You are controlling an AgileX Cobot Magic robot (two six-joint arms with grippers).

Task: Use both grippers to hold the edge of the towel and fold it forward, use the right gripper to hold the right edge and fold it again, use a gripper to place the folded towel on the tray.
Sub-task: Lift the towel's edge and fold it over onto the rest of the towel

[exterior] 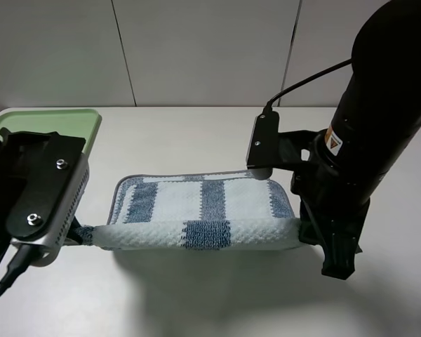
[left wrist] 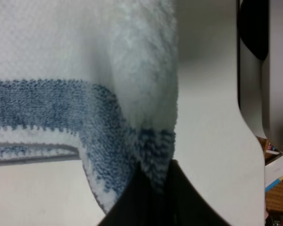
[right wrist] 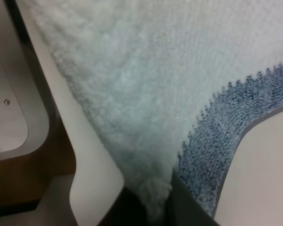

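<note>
The striped blue and white towel (exterior: 203,210) lies mid-table, its near edge (exterior: 203,235) lifted and stretched between my two grippers. My left gripper (exterior: 81,234) is shut on the towel's near left corner; in the left wrist view the fingers (left wrist: 132,202) pinch the blue-striped cloth (left wrist: 99,141). My right gripper (exterior: 305,230) is shut on the near right corner; in the right wrist view the cloth (right wrist: 146,94) bunches between the fingers (right wrist: 184,207). The light green tray (exterior: 49,125) sits at the far left, partly hidden behind my left arm.
The white table (exterior: 196,302) runs in front of the towel. A pale panelled wall (exterior: 196,49) stands behind the table. My bulky right arm (exterior: 379,119) rises at the right, my left wrist housing (exterior: 38,196) at the left.
</note>
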